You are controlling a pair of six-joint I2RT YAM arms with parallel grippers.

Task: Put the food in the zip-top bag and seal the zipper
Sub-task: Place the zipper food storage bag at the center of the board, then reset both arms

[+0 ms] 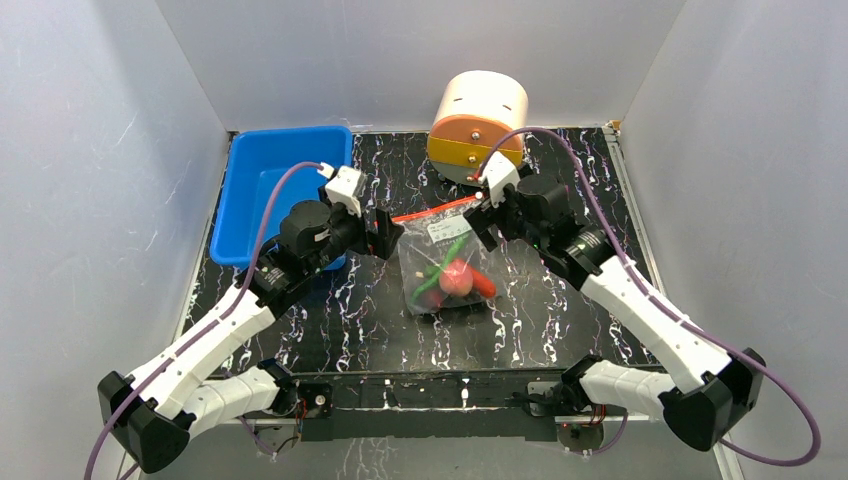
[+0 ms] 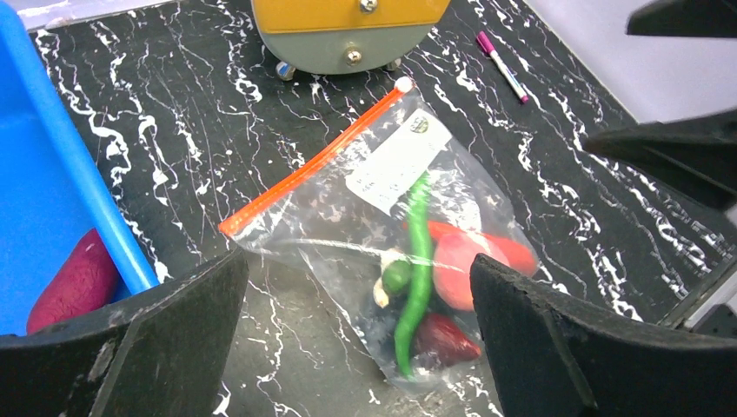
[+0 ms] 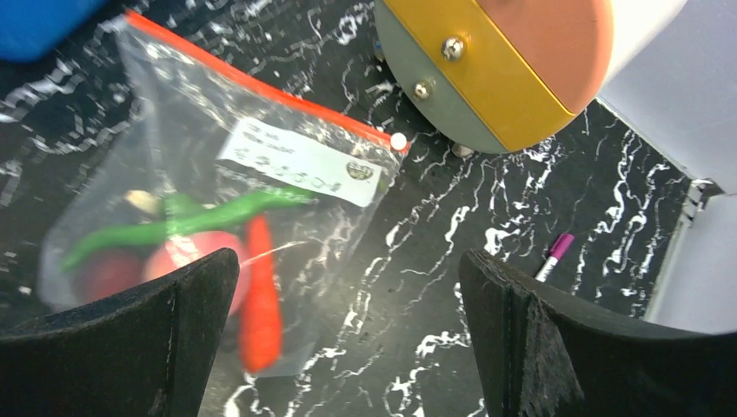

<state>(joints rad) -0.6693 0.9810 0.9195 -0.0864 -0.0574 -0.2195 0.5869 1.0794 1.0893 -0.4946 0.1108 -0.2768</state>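
The clear zip-top bag [image 1: 432, 262] lies flat on the black marbled table between my two grippers. Its orange-red zipper [image 2: 313, 161] runs straight along the mouth, with a white tab at the far end. Inside the bag lie the food pieces: a long green pepper [image 2: 417, 269], a pink-red round fruit [image 2: 456, 269], a red chili [image 3: 259, 295] and a dark purple piece [image 2: 443, 339]. My left gripper [image 1: 385, 232] hovers open at the bag's left edge, holding nothing. At the bag's right corner my right gripper [image 1: 483, 222] is also open and empty.
A blue bin [image 1: 262, 170] stands at the back left, with a dark red piece [image 2: 74, 287] inside it. A round cream and orange device [image 1: 478, 120] sits just behind the bag. A pink marker [image 3: 554, 254] lies near the right wall.
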